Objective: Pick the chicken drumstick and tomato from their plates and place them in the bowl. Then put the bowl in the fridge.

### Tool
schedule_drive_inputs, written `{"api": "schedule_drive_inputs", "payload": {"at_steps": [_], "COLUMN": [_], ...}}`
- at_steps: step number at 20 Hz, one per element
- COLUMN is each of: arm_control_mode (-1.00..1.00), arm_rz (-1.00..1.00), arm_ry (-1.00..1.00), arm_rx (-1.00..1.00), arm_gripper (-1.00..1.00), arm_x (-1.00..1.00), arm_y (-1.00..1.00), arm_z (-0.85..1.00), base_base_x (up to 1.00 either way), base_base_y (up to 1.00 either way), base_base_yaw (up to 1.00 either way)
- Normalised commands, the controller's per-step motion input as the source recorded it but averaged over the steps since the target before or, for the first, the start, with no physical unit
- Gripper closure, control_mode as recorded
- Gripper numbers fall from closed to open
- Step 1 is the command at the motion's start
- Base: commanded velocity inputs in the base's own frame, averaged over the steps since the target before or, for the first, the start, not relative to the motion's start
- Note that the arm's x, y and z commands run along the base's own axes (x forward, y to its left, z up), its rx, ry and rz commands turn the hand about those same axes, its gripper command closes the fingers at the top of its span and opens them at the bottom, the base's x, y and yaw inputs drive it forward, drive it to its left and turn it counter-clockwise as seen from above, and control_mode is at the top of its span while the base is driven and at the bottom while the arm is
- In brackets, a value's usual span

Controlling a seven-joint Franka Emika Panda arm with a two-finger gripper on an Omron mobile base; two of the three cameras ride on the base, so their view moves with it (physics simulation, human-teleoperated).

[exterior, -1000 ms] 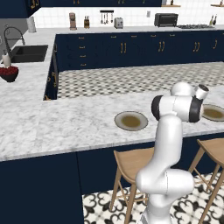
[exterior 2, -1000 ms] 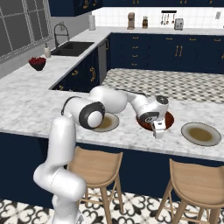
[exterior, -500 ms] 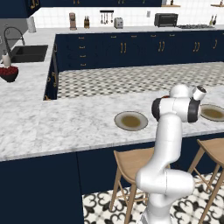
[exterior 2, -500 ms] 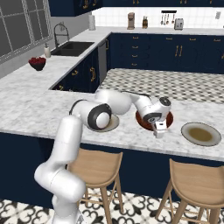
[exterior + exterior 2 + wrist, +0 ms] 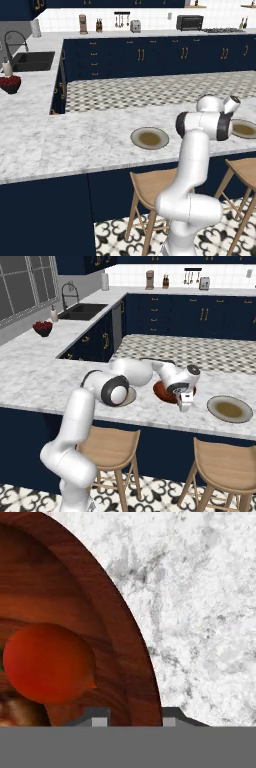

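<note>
Pretty flat, even rendered light everywhere, bright with no harsh glare. No visible shadows under the white marble counter [image 5: 60,145] darken the stool area. Base views look a bit soft and low-res; the hand close-up stays sharp, edges undistorted.

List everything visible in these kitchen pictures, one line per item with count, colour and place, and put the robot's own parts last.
plates: two, pale grey rims with olive-brown centres, both bare, on the marble island either side of the bowl.
bowl: one, glossy reddish-brown, on the island between the plates, its rim between the finger tips.
tomato: one, red, inside the bowl.
chicken drumstick: one, golden-brown, partly seen in the bowl beside the tomato.
fruit bowl: one, dark, heaped with red fruit, near the sink.
sink: one, black, far counter.
stools: two, wooden, under the island.
toaster oven: one, dark, back counter.
hand: one, white with dark tips, open around the bowl's rim.
</note>
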Motion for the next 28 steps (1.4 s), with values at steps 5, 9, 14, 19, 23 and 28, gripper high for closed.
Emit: {"api": "schedule_drive_inputs", "payload": {"at_steps": [5, 9, 14, 19, 23, 28], "arm_control_mode": [-1.0, -1.0, -1.0, -1.0, -1.0, -1.0], "arm_rz": [-0.14, -0.16, -0.03, 0.0, 0.08, 0.08], "arm_ry": [-0.24, -0.31, 0.02, 0.24, -0.09, -0.1], "arm_rx": [0.0, 0.0, 0.01, 0.02, 0.13, 0.12], "arm_gripper": [1.0, 1.0, 1.0, 1.0, 1.0, 1.0], "arm_x": [-0.48, -0.56, -0.99, -0.76, -0.93, -0.87], "arm_y": [0.05, 0.36, 0.71, 0.84, 0.85, 0.61], "arm_z": [0.27, 0.33, 0.96, 1.0, 0.86, 0.94], "base_base_x": [0.0, 0.0, 0.0, 0.0, 0.0, 0.0], "base_base_y": [0.0, 0.0, 0.0, 0.0, 0.0, 0.0], "base_base_yaw": [0.0, 0.0, 0.0, 0.0, 0.0, 0.0]}}
